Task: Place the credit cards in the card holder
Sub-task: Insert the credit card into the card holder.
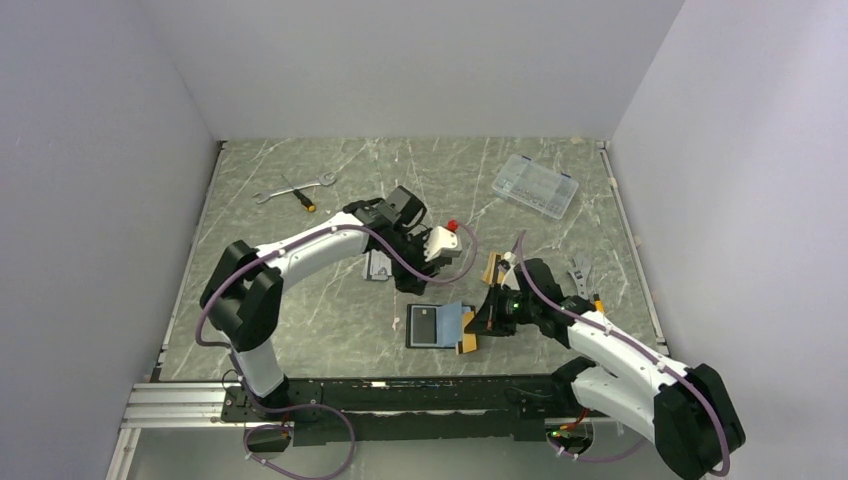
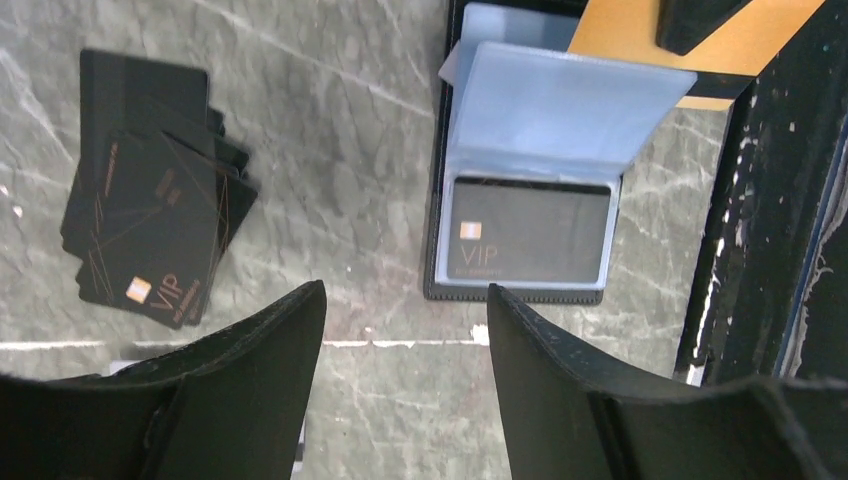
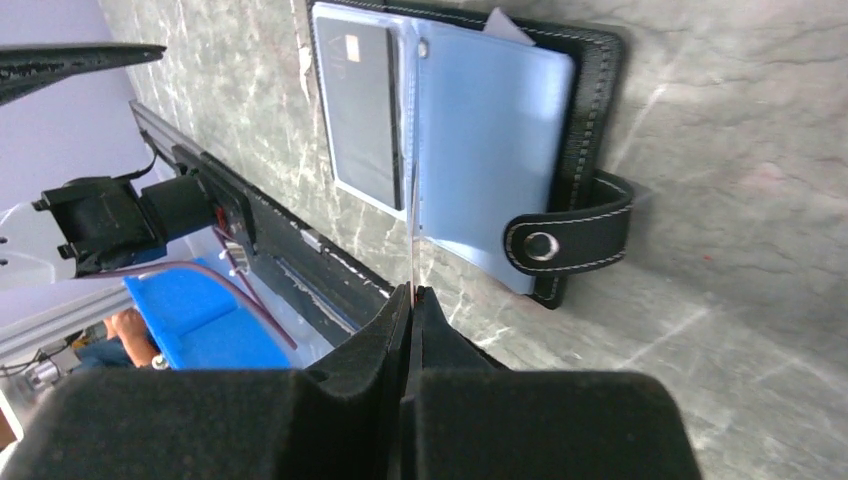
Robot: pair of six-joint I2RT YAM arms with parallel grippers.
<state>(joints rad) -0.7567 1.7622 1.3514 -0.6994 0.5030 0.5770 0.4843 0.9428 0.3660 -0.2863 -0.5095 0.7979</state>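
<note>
Left gripper: jaws apart, empty, hovering bottom centre of left wrist view. Right gripper: pinched together on thin sheet seen edge-on, looks like sleeve leaf of card holder. Holder open, upper centre-right of left wrist view; one card seated in pocket. Credit cards fanned at left of frame. Next pick, my read: grab top card by overhanging edge, approach low, hold right pinch steady, leaf up.

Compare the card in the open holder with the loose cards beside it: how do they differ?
The sleeved card is single, inside the card holder, squared to it. The loose cards are several, fanned, bare on the table. Both are black; the sleeved card and the top loose one read VIP.
</note>
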